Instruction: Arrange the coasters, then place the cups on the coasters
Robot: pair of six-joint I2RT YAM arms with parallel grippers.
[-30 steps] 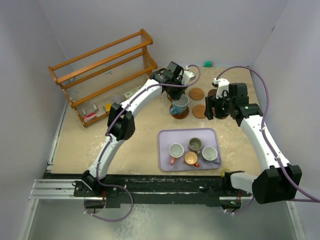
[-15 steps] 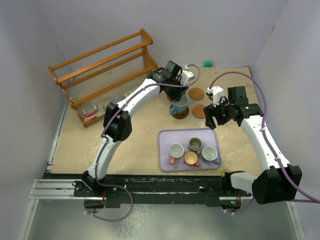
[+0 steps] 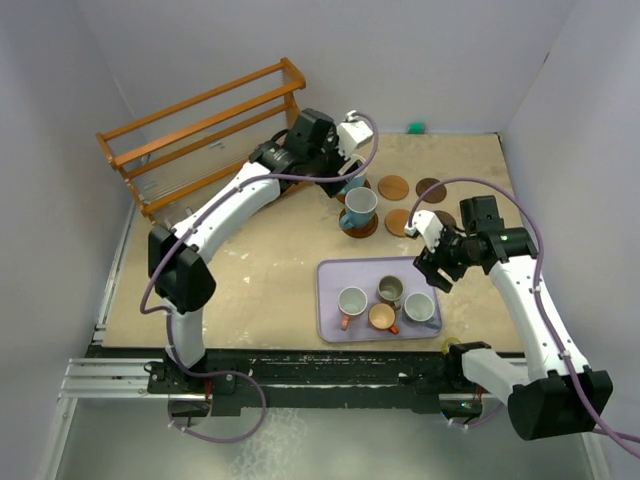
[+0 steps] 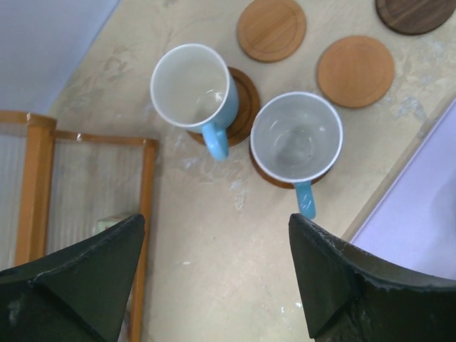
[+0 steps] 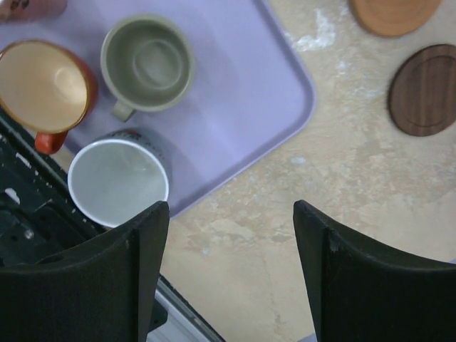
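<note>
The cup-placing step is under way. In the left wrist view, one blue-and-white cup [image 4: 194, 89] is sitting on a dark coaster [image 4: 246, 107] at upper centre. A second cup [image 4: 296, 137] is standing just to its right, covering most of its own coaster [image 4: 265, 173]. The left gripper [image 4: 216, 239] is hanging above them with its fingers spread wide and nothing between them, so both cups look set down and free.

The right gripper [image 5: 229, 214] is also gaping and carrying nothing. It is hovering over the upper right corner of the lavender tray [image 5: 235, 78], where four cups are waiting. My guess is that the next move is calling for it to drop onto the white cup [image 5: 117, 182] nearest its fingers. It would then be pinching the rim or handle and carrying the cup to a bare coaster [image 3: 393, 187].

The overhead view is showing the whole layout, including the cup with the orange handle [image 3: 351, 301] and the wooden rack [image 3: 205, 140] at upper left. There, though, the left arm is partly hiding the last placed cup. The right wrist view is showing a dark coaster [image 5: 425, 89] in full, which the right arm is partly covering overhead.
</note>
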